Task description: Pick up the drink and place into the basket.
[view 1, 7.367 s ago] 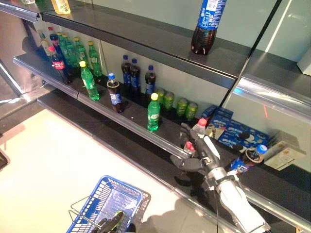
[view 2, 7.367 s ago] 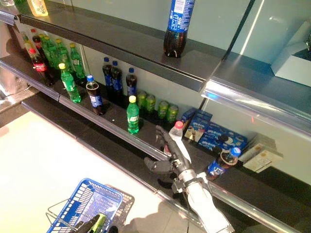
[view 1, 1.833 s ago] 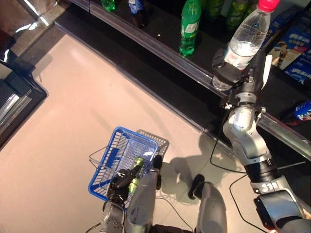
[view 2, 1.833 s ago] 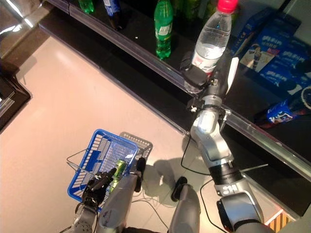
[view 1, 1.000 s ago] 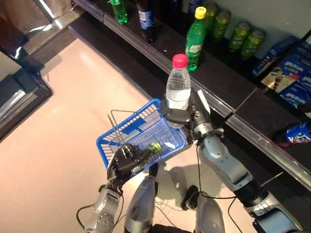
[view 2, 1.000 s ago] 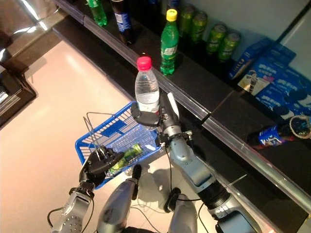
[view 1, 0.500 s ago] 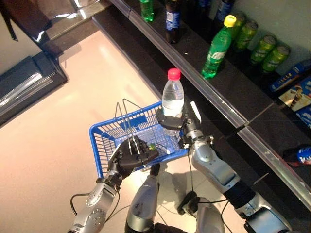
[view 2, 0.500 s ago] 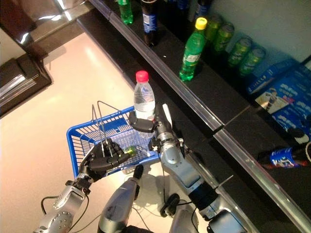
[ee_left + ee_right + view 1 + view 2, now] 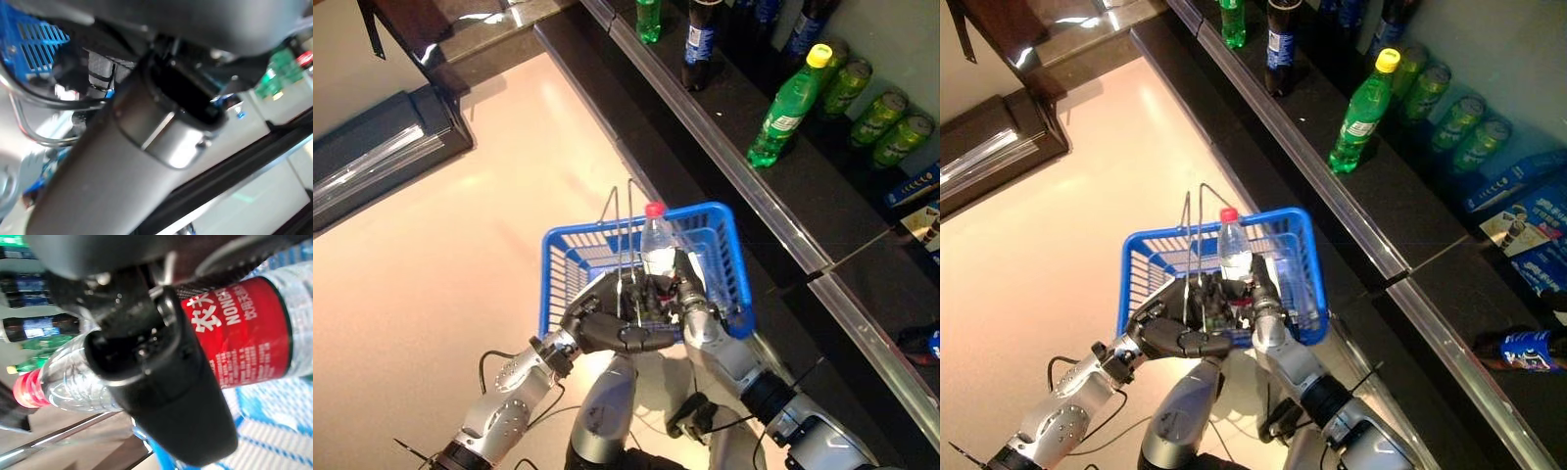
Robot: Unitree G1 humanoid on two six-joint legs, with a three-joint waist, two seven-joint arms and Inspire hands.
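A clear water bottle (image 9: 657, 247) with a pink-red cap and red label stands upright inside the blue wire-handled basket (image 9: 728, 261), its lower part below the rim.

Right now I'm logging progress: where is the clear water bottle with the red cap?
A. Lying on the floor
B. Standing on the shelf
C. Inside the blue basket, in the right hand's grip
C: the water bottle stands upright within the blue basket, the right hand curled round it.

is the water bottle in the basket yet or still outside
In. The water bottle stands upright inside the blue basket, with the right hand curled around it.
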